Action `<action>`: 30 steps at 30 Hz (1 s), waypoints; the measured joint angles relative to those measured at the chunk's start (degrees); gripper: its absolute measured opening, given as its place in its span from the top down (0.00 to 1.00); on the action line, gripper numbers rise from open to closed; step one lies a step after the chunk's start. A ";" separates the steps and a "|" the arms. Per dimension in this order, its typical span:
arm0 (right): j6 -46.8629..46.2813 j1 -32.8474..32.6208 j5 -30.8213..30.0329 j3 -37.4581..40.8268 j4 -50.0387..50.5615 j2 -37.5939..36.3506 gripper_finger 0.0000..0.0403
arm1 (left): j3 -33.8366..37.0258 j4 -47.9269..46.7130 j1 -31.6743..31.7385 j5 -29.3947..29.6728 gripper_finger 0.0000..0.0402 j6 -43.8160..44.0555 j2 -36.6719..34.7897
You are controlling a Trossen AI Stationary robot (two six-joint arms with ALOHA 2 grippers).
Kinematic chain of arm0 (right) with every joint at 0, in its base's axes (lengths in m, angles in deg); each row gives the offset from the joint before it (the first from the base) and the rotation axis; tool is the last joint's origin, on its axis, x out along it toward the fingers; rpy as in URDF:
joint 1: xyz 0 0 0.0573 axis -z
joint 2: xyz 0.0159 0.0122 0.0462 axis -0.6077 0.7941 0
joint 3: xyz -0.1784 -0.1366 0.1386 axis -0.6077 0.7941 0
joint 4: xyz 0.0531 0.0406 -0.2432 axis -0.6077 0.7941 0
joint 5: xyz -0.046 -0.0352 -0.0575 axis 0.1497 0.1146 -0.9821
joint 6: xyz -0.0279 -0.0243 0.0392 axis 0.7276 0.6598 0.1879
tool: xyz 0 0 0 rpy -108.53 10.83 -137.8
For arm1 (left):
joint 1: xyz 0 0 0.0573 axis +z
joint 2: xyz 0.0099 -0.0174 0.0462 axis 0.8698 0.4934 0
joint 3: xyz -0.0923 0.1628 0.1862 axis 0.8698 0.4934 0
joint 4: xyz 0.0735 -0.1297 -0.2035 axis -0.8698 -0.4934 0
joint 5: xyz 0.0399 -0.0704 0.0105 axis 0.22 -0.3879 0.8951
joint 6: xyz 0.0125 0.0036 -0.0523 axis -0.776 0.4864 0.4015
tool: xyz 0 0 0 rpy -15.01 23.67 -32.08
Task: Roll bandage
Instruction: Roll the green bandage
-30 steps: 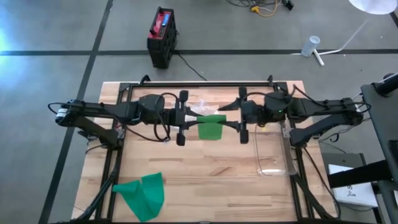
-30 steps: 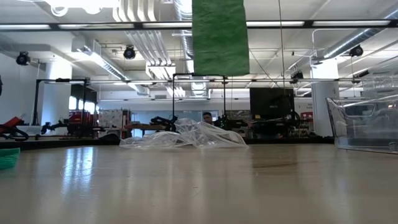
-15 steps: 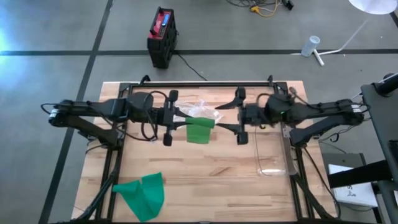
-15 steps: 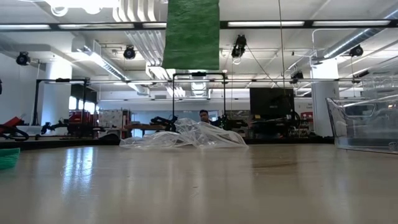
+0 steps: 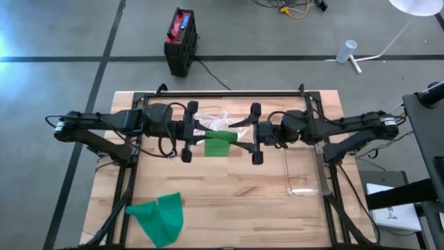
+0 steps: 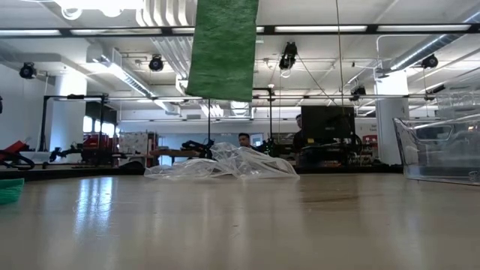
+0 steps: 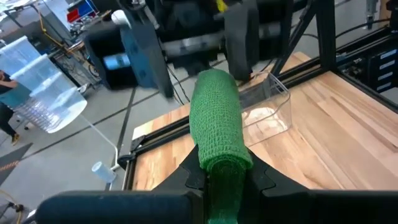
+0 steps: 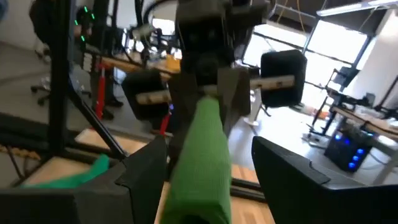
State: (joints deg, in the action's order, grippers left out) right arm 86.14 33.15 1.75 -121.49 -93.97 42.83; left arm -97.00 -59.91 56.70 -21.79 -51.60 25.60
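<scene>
Near edge of desk [image 5: 236,208]: loose green bandage [image 5: 158,217] left crumpled at near left, well apart from the work. Mid-desk, raised clear of the wood: green bandage strip [image 5: 217,144] pinched at one end in closed jaws of left gripper [image 5: 198,132], kept hanging free, probably for winding. Right gripper [image 5: 244,134] brought up opposite, jaws spread either side of the strip, not yet clamped. Right of that: clear plastic bin [image 5: 304,170]. Farther back: crumpled clear wrapper [image 5: 223,121].
</scene>
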 joint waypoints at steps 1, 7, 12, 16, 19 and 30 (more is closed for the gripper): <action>0.48 0.03 -0.05 0.00 0.12 0.43 0.44 | 0.00 0.00 -0.13 0.01 0.93 0.00 -0.07; 1.04 0.16 -0.03 -0.27 1.22 2.06 0.49 | 0.00 0.18 -0.41 0.08 0.90 0.00 -0.39; 2.02 0.20 -0.06 -0.64 0.85 2.55 0.56 | 0.02 0.40 -0.57 0.11 0.93 0.00 -0.40; 1.29 0.20 -0.06 -0.66 0.13 2.56 0.64 | 0.09 0.59 -0.73 0.10 0.92 0.41 -0.32; 0.45 0.27 -0.04 -0.64 -0.74 2.51 0.75 | 0.09 1.25 -0.83 -0.43 0.90 0.68 0.23; 5.35 -0.35 -0.96 -3.73 1.12 0.58 0.93 | 0.20 4.88 -2.37 -1.23 0.83 2.59 -2.07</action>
State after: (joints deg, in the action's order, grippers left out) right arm 91.49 32.80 0.79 -125.21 -92.85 43.41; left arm -96.81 -55.04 54.33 -23.02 -49.01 23.53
